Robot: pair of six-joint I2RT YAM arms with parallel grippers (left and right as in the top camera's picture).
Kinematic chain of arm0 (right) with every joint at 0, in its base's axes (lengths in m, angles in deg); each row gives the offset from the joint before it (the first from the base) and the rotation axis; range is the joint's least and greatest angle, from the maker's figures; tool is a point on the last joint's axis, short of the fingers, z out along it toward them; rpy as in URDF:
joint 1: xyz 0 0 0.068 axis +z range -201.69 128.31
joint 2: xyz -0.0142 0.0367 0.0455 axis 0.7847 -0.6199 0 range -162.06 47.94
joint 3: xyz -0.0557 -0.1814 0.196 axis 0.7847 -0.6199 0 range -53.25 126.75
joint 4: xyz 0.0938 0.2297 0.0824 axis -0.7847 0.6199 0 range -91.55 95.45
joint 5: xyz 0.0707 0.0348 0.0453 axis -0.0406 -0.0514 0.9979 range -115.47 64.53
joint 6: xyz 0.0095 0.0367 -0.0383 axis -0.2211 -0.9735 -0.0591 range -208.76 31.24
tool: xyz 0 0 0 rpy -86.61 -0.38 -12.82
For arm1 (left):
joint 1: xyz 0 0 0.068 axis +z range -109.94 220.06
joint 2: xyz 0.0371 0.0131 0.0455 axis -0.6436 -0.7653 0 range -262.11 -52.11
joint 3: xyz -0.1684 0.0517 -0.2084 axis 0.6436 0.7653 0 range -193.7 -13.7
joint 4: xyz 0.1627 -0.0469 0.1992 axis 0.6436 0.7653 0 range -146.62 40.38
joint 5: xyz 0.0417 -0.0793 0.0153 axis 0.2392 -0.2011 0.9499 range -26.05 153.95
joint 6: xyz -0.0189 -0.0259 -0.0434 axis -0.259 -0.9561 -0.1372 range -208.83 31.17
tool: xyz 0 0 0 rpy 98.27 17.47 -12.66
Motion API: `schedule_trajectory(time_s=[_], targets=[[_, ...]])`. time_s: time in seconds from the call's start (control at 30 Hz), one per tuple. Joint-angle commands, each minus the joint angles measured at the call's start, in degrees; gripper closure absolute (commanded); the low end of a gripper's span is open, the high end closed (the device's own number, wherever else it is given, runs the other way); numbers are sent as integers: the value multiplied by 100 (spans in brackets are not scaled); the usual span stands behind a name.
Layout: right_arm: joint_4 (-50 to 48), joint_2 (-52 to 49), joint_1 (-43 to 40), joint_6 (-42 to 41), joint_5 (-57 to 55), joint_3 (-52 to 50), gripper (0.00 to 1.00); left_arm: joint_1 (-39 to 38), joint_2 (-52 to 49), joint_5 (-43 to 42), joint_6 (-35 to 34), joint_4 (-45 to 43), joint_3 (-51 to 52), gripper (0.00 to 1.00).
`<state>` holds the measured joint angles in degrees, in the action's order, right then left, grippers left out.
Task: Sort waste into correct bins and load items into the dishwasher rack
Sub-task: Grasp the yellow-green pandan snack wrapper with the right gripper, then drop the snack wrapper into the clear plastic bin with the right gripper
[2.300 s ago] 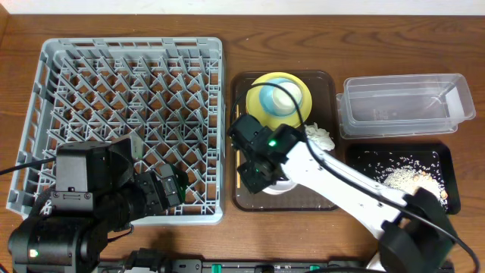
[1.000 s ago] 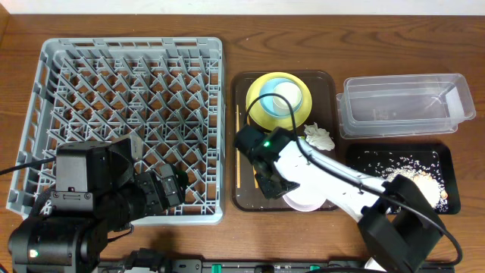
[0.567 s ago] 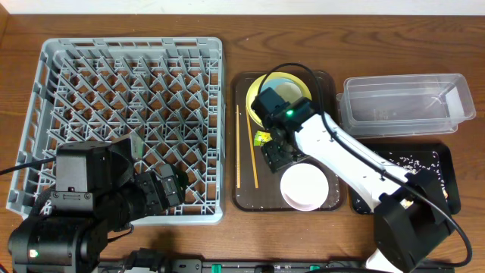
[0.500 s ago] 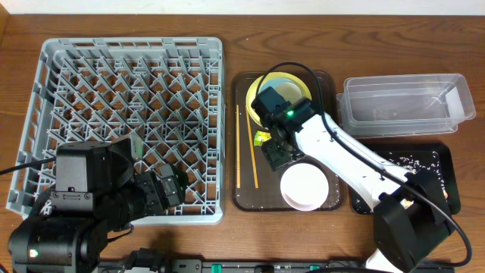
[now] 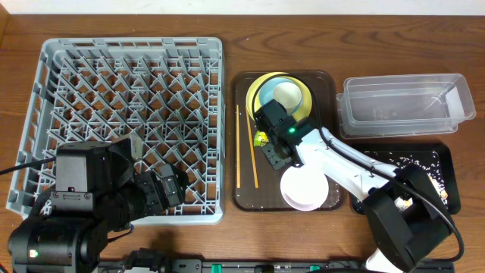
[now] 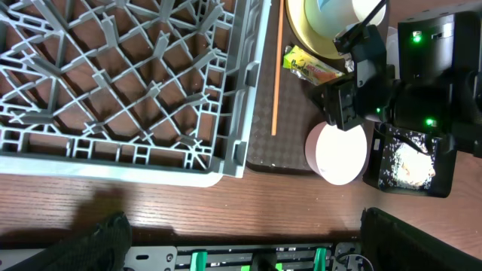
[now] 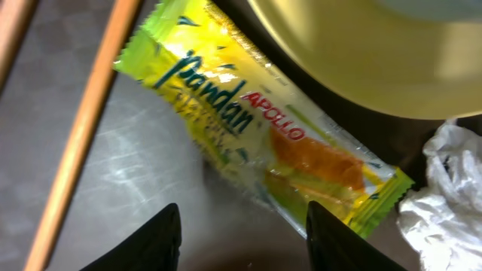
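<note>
Though a speck overhead, snack wrapper [image 7: 263,143] legibly "pandan" at wrist, right claw [image 7: 242,226] parted above

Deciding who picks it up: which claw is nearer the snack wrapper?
Right. The right claw hovers above the snack wrapper; the left claw is far off, over the dishwasher rack.

Overhead, I see the wooden surface [image 5: 114,23] evenly and brightly lit, with soft, short shadows and faint glare on the clear tub [image 5: 402,106]. My left wrist view is sharp, with dark blurs in its lower corners. My right wrist view is dim and close. The snack wrapper [image 7: 256,143] is slightly soft, the brown tray [image 7: 128,181] has a dull shine, and the fingers [image 7: 147,241] of the right end effector [image 7: 239,252] are black and unfocused.
</note>
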<state>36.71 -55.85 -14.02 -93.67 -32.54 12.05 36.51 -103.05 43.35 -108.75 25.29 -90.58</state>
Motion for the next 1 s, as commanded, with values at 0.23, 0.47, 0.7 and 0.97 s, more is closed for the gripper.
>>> schedule_trajectory(time_s=[0.23,0.47,0.7,0.97], targets=[[-1075,-28,-101,94,-280,-772,62,-17,9,74,-35,-15,2,2],[-1187,-17,-98,92,-280,-758,99,-17,9,74,-33,-15,2,2],[-555,483,-81,90,-170,-153,99,-17,9,72,-33,-15,2,2],[-153,1705,-146,74,-546,103,99,-17,9,72,-33,-13,2,2]])
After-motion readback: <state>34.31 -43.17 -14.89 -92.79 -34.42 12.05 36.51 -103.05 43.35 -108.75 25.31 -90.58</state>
